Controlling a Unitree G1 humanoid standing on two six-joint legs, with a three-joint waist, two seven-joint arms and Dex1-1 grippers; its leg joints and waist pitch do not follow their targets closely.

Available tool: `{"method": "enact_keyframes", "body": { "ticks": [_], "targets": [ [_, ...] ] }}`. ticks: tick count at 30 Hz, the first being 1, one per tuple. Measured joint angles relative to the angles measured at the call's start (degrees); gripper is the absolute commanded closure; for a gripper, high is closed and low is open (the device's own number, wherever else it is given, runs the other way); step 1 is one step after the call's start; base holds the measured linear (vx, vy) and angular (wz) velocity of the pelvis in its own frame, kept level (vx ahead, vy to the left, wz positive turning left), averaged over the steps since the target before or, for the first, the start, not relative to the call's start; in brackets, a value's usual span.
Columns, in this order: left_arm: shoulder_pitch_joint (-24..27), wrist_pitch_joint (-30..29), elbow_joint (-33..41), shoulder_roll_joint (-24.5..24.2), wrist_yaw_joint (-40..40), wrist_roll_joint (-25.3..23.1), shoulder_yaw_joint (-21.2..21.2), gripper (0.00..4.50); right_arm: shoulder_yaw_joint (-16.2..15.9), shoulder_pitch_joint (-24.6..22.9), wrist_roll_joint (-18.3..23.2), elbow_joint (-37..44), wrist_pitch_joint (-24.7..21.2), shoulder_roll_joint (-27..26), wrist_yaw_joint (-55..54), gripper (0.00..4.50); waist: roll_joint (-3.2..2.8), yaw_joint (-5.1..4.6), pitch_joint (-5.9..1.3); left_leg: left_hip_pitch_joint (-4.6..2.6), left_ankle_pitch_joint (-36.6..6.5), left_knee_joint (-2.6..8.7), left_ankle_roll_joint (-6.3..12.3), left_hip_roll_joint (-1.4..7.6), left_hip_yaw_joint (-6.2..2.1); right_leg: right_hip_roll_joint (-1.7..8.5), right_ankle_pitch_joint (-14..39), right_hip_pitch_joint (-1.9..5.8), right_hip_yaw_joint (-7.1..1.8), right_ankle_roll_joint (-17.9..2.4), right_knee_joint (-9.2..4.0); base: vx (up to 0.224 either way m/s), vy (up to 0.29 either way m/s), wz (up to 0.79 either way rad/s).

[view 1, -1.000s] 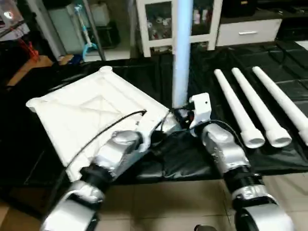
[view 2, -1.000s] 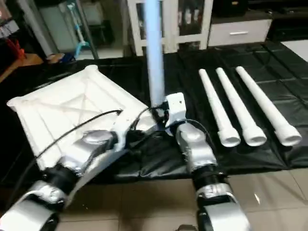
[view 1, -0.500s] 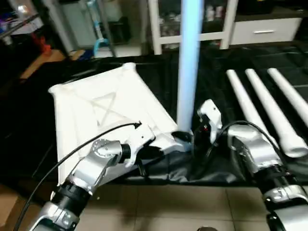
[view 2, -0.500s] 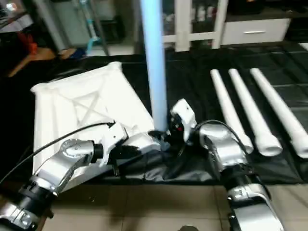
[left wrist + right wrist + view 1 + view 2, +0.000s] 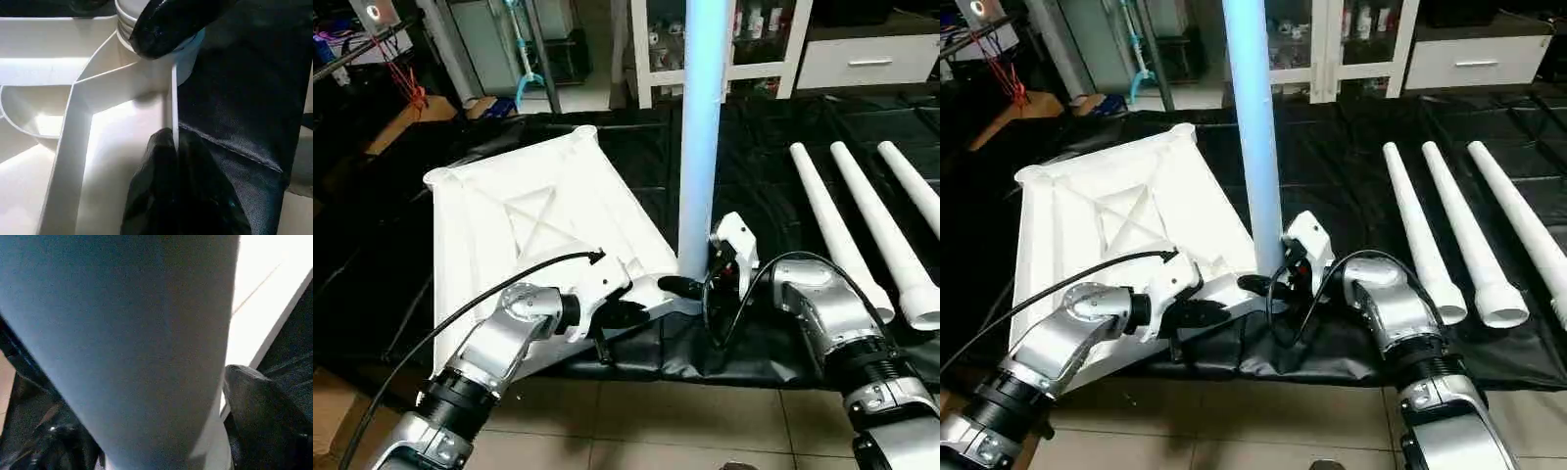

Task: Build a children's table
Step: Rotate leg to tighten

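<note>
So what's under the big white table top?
A black plastic sheet lies beneath the square white plastic tabletop. Whatever the sheet rests on is covered.

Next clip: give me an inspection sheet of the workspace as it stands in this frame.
Surface: black sheet over a raised table.
Job's things: tabletop lies ribbed side up; one leg stands upright in its near corner; three spare legs lie side by side on the robot's right.
Clutter: nothing seen.
Grippers: left gripper shut on the tabletop's edge rib; right gripper at the upright leg's base, fingers either side.
Cables: black cable loops over the left forearm.
Surroundings: white cabinet behind.
</note>
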State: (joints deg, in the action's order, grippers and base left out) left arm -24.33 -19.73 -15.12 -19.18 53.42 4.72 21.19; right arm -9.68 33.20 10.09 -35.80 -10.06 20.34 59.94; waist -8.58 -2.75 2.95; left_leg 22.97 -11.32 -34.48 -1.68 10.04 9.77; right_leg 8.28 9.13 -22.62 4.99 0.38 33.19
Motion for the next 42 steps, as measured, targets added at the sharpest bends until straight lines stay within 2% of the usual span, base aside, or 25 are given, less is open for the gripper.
{"method": "enact_keyframes", "body": {
  "ticks": [1,3,7,19,24,30,34,40,42],
  "targets": [
    [0.1,0.0,0.2,0.0,0.0,0.0,0.0,4.50,-0.1,0.0,0.0,0.2,-0.2,0.2,0.6,1.22,0.00,0.03,0.00,0.01,0.0,0.00,0.00,0.00,0.00,0.00,0.0,0.00,0.00,0.0,0.00,0.000,0.000,0.00],
    [0.1,0.0,0.2,0.0,0.1,0.0,0.1,4.50,-0.3,0.0,0.0,0.3,-0.5,0.5,1.1,1.55,-0.01,0.05,-0.01,0.01,0.0,0.00,0.00,0.00,0.00,0.00,0.0,0.01,0.00,0.0,0.00,0.000,0.000,0.00],
    [0.1,0.0,0.3,0.0,0.2,0.1,0.1,4.50,-0.3,0.0,0.0,0.3,-0.5,0.5,1.5,1.78,-0.01,0.04,-0.01,0.01,0.0,-0.02,0.00,0.00,0.01,0.00,0.0,0.02,-0.01,0.0,0.00,0.000,0.000,0.00],
    [0.0,-0.8,0.0,0.5,-0.5,0.1,-0.4,4.50,0.5,-1.2,0.5,1.1,-0.3,-0.4,-1.3,1.83,0.16,-0.04,-0.11,0.00,0.0,-0.04,0.00,0.00,0.02,0.00,0.0,0.02,-0.03,0.0,0.00,0.000,0.000,0.00],
    [-5.7,-2.1,-8.7,7.2,-10.7,-1.3,-2.4,4.50,6.9,-0.3,-0.1,-1.9,0.4,-8.2,-23.8,1.83,0.33,-0.46,-0.05,0.12,0.0,-0.07,0.00,-0.09,0.07,0.02,0.0,-0.22,-0.15,0.1,-0.10,0.000,0.000,0.00],
    [-11.2,-1.5,-17.2,13.2,-19.3,-2.2,-3.1,4.50,10.8,2.7,-1.6,-6.2,2.1,-14.3,-44.4,1.84,0.29,-1.61,0.03,0.28,0.0,-0.08,-0.01,-0.19,0.06,0.07,0.1,-0.31,0.03,0.1,-0.31,0.000,0.000,0.00],
    [-12.6,-0.4,-19.6,14.3,-20.9,-2.3,-3.3,4.50,11.5,3.7,-2.0,-7.7,3.4,-15.8,-49.8,1.84,0.23,-1.77,0.02,0.56,0.0,-0.06,-0.01,-0.16,-0.08,0.10,0.1,-0.32,0.27,0.1,-0.53,0.000,0.000,0.00],
    [-13.7,0.5,-21.2,14.6,-21.2,-2.4,-3.3,4.50,11.8,4.8,-3.0,-9.4,4.9,-16.5,-52.0,1.84,0.19,-1.76,0.00,0.65,0.0,-0.07,0.00,-0.15,-0.07,0.11,0.0,-0.34,0.23,0.0,-0.53,0.000,0.000,0.00],
    [-13.7,1.3,-21.6,14.6,-21.2,-2.4,-3.3,4.50,11.8,5.0,-3.1,-10.1,5.8,-16.5,-52.0,1.84,-0.03,-1.75,-0.04,0.69,0.0,-0.08,0.00,-0.13,-0.07,0.11,0.0,-0.34,0.24,0.0,-0.52,0.000,0.000,0.00]
  ]
}}
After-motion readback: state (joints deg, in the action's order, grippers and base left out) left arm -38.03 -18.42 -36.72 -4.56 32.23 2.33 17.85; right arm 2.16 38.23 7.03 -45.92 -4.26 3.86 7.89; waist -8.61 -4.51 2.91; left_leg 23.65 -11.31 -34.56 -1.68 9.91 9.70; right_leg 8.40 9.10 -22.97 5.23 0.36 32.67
